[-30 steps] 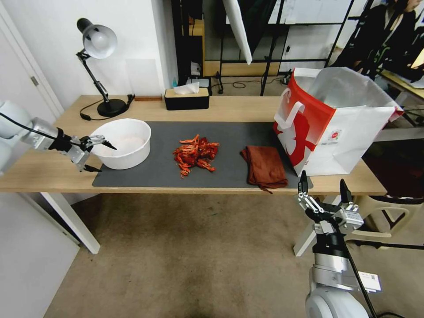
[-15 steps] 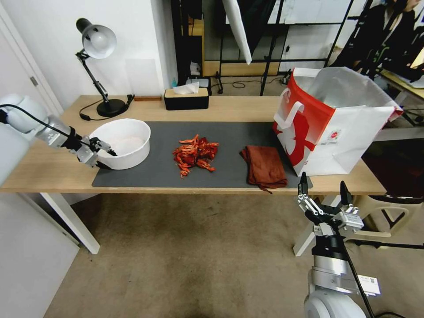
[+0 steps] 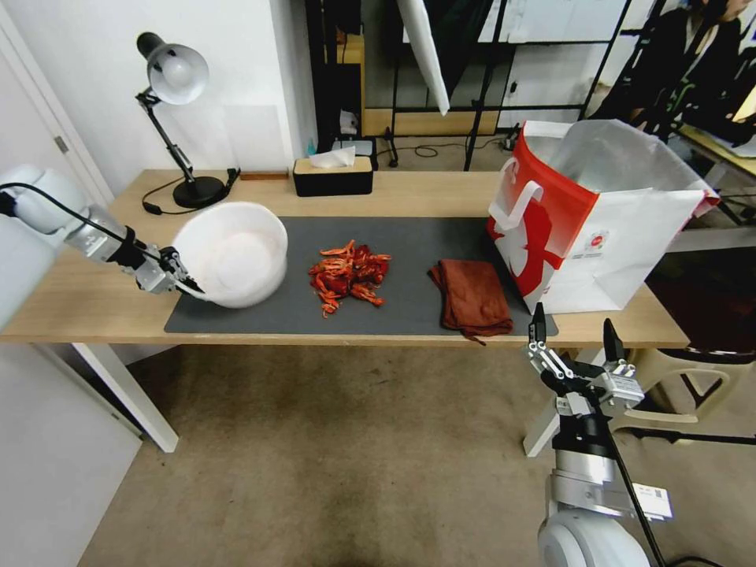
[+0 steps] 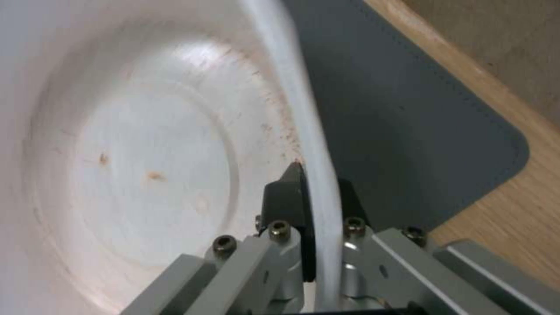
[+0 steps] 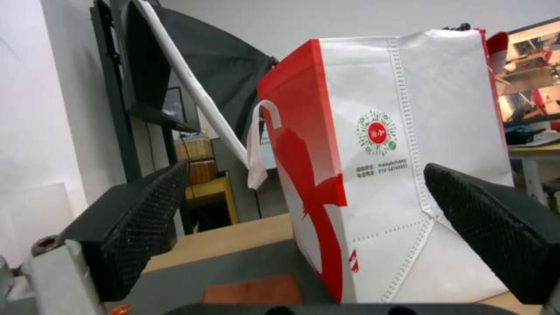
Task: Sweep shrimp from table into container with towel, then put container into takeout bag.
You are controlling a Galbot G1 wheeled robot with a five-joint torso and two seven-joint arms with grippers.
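Note:
The white container (image 3: 236,253) is tilted a little at the left end of the dark mat, its mouth still facing mostly up. My left gripper (image 3: 185,282) is shut on its near rim (image 4: 318,175), one finger inside the wall and one outside. The red-orange shrimp (image 3: 349,276) lie piled mid-mat on the table (image 3: 87,303). The rust-red towel (image 3: 471,295) lies folded to their right. The takeout bag (image 3: 587,216) stands open at the right end, close ahead in the right wrist view (image 5: 379,175). My right gripper (image 3: 573,337) hangs open in front of and above the table's front edge, near the bag.
A desk lamp (image 3: 175,118) stands at the back left. A black tissue box (image 3: 332,175) sits at the back centre. White table legs (image 3: 130,394) stand on the carpet floor in front. A person sits far behind at the back right.
My left gripper closed onto the container's rim and tilted the bowl up toward the shrimp. The right arm shifted only slightly.

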